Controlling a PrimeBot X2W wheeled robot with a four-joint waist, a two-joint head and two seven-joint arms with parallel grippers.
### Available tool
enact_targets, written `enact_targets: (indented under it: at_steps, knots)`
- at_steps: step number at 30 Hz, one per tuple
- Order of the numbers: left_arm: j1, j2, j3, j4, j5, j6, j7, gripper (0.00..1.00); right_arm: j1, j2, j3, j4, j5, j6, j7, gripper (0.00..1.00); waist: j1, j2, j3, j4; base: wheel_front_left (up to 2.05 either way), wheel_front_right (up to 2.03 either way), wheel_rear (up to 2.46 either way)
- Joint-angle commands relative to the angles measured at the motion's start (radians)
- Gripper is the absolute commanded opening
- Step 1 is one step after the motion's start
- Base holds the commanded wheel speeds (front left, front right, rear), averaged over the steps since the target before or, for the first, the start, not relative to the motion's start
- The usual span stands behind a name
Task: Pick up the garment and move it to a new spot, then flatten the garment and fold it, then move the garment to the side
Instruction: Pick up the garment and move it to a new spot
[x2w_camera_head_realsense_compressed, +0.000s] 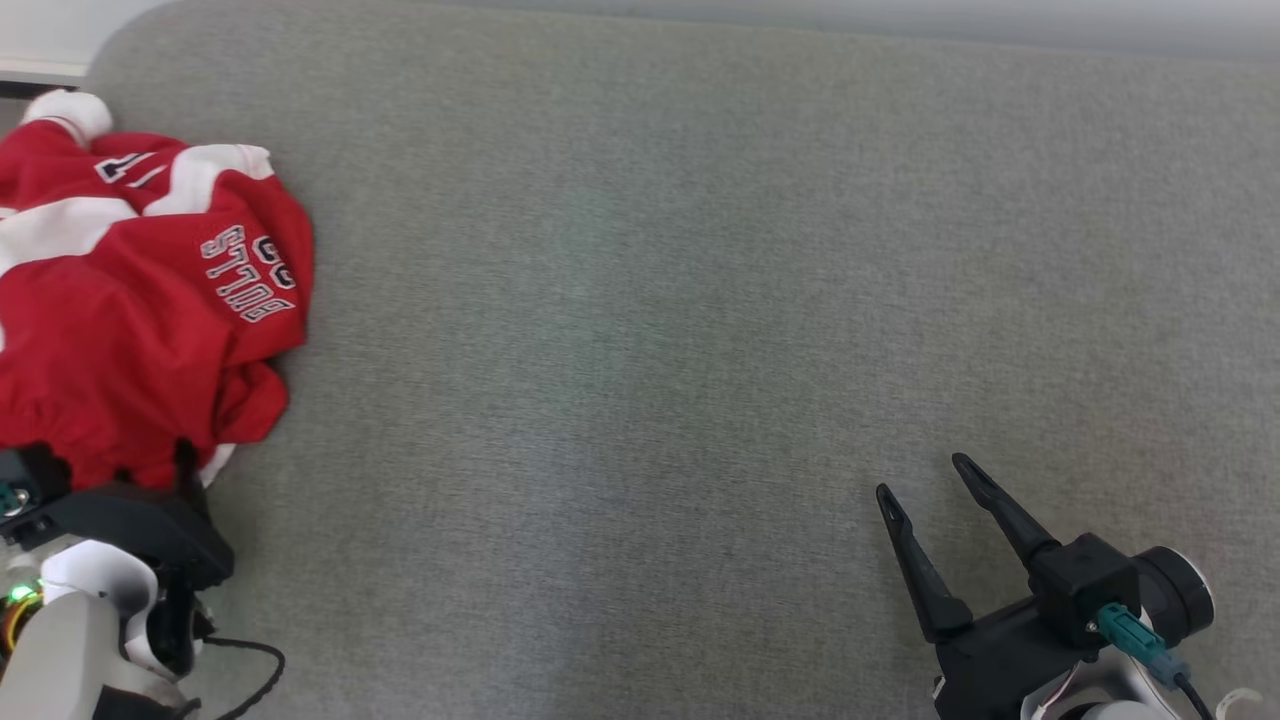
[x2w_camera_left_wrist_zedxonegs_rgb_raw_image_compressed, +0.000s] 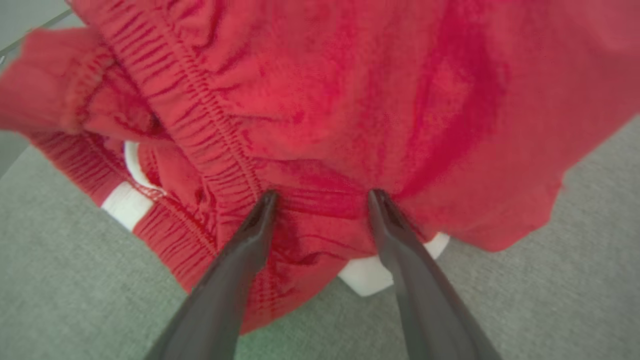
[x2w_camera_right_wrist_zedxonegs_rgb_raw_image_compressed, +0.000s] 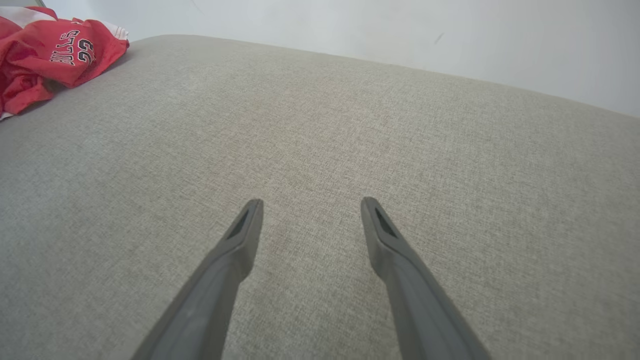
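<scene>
The garment (x2w_camera_head_realsense_compressed: 130, 300) is a crumpled red piece with white stripes and "BULLS" lettering, heaped at the far left of the grey surface. My left gripper (x2w_camera_left_wrist_zedxonegs_rgb_raw_image_compressed: 322, 195) is open, its two dark fingertips pressed into the red cloth (x2w_camera_left_wrist_zedxonegs_rgb_raw_image_compressed: 350, 110) near an elastic band, with fabric lying between them. In the head view the left gripper (x2w_camera_head_realsense_compressed: 110, 470) sits at the heap's near edge, its tips hidden by cloth. My right gripper (x2w_camera_head_realsense_compressed: 925, 480) stands open at the lower right, far from the garment, with nothing between its fingers. The right wrist view shows that gripper (x2w_camera_right_wrist_zedxonegs_rgb_raw_image_compressed: 310, 202) over bare fabric and the garment (x2w_camera_right_wrist_zedxonegs_rgb_raw_image_compressed: 55, 55) at the upper left.
A wide grey upholstered surface (x2w_camera_head_realsense_compressed: 700, 300) stretches from the garment to the right. A pale wall (x2w_camera_right_wrist_zedxonegs_rgb_raw_image_compressed: 400, 30) runs behind its far edge. A black cable (x2w_camera_head_realsense_compressed: 250, 660) trails by the left arm.
</scene>
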Motion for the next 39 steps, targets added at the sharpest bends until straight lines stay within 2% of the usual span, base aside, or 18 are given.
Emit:
enact_targets:
  at_steps: [1,8,13,20,25,30,39]
  knots:
    - [-0.014,0.009,-0.006,0.014,-0.008,-0.006,0.009,0.0,-0.011,0.007,0.001,0.001,-0.002,-0.002,-0.008,1.0,-0.0003,-0.0002,0.019,-0.021,0.0,0.0,0.0]
    - [-0.03,0.041,-0.025,0.006,-0.007,-0.019,0.023,0.0,-0.013,0.024,0.0,0.022,0.009,-0.002,-0.029,1.0,-0.0003,-0.0002,-0.006,-0.019,0.0,0.0,0.0]
    - [-0.036,0.098,-0.044,-0.052,0.007,-0.029,0.037,0.0,-0.015,0.054,0.012,0.064,0.024,-0.002,-0.061,1.0,-0.0003,-0.0002,-0.054,-0.009,0.0,0.0,0.0]
    - [-0.043,0.198,-0.062,-0.23,0.013,-0.034,0.118,0.0,-0.029,0.11,0.019,0.157,0.043,-0.002,-0.126,1.0,-0.0003,-0.0002,-0.148,-0.003,0.0,0.0,0.0]
    - [-0.048,0.237,-0.071,-0.391,-0.006,-0.038,0.186,0.0,-0.019,0.143,0.013,0.226,0.058,-0.002,-0.175,1.0,-0.0003,-0.0002,-0.222,-0.015,0.0,0.0,0.0]
    - [-0.06,0.235,-0.091,-0.559,-0.029,-0.04,0.238,0.0,-0.005,0.169,0.009,0.284,0.074,-0.002,-0.211,1.0,-0.0003,-0.0002,-0.299,-0.058,0.0,0.0,0.0]
    - [-0.165,0.181,-0.171,-0.689,-0.075,-0.043,0.297,0.0,-0.013,0.182,-0.003,0.315,0.084,-0.002,-0.235,1.0,-0.0003,-0.0002,-0.346,-0.163,0.0,0.0,0.0]
